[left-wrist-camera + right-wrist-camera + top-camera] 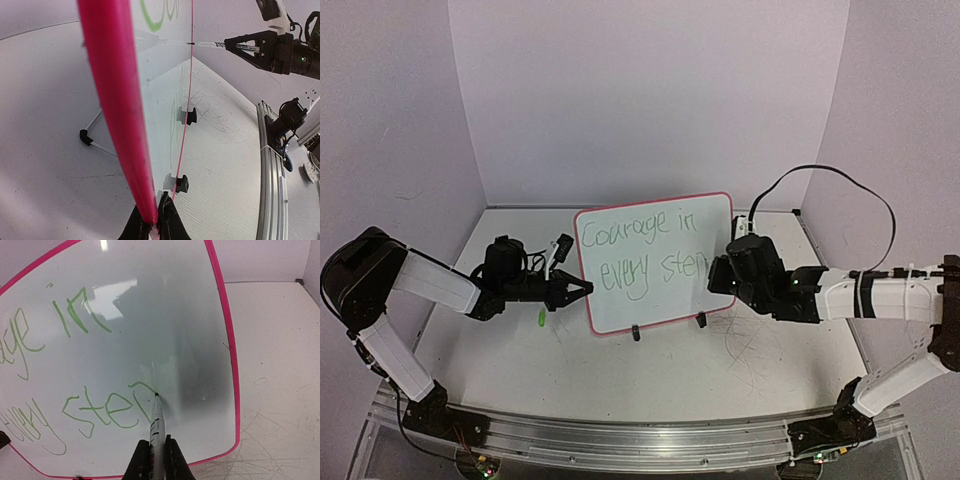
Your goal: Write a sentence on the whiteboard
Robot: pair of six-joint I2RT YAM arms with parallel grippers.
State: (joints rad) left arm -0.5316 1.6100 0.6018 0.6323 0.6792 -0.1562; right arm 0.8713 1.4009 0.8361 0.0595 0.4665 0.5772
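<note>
The whiteboard (665, 225) stands upright on two black clip feet in the middle of the table, its pink rim (112, 90) edge-on in the left wrist view. My left gripper (576, 290) is shut on the board's left edge (150, 212). My right gripper (718, 276) is shut on a marker (157, 427) whose tip touches the board face (165, 305) at the half-drawn "p". The sentence (638, 250) in green reads "Courage in" above "every ste" with a partial last letter (142, 390). The marker also shows in the left wrist view (220, 45).
A small green marker cap (541, 317) lies on the table below my left gripper. Grey scribble marks (760, 345) cover the tabletop right of the board. A wire stand piece with a black end (86, 137) lies behind the board. White walls close in the back and sides.
</note>
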